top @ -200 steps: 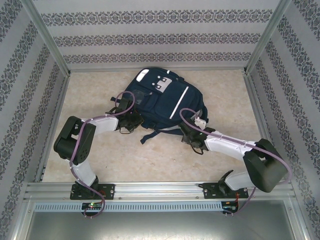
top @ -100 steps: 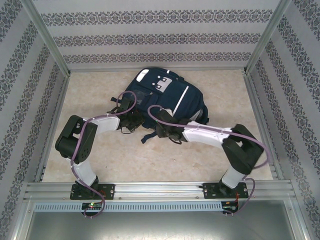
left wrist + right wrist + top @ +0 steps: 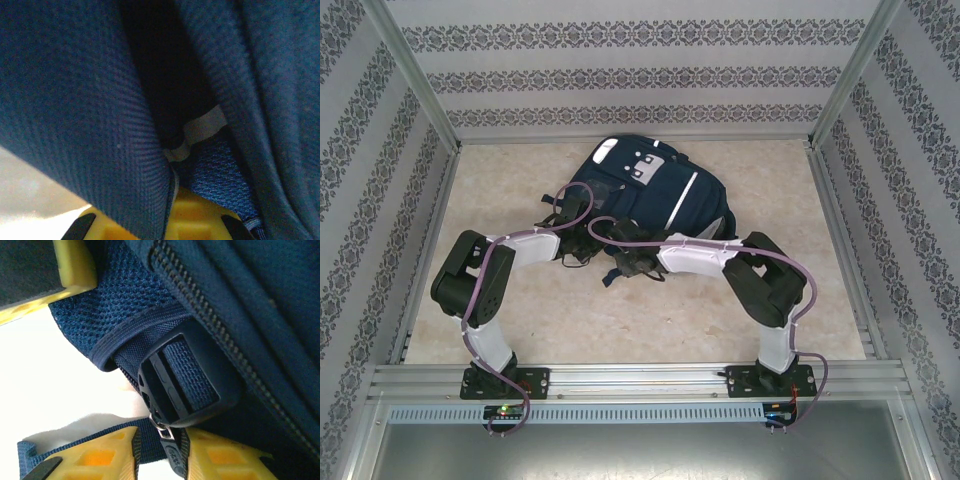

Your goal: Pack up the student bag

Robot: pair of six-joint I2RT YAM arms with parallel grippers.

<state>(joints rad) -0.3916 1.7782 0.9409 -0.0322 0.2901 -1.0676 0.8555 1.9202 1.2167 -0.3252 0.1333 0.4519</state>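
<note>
Two grippers work the near edge of the student bag, which lies flat on the table toward its far middle, top end pointing away from the arms. The left gripper is at the bag's near-left corner with its jaws clenched. Its wrist view shows a fold of navy fabric running down between the yellow fingers, so it looks to be pinching the bag itself, though that view is dark and very close. The right gripper sits at the middle of the near edge. Its jaws stand parted, one on each side of a small metal zipper pull just below a black strap buckle, and nothing appears clamped yet.

The step in hand seems to be taking that pull to open the bag. To do it well, close on the pull tab alone, not on the webbing strap lying beside it. Then draw along the zipper track rather than away from it, with the left gripper anchoring the fabric taut. If the buckle drags along, the strap has likely been caught.
</note>
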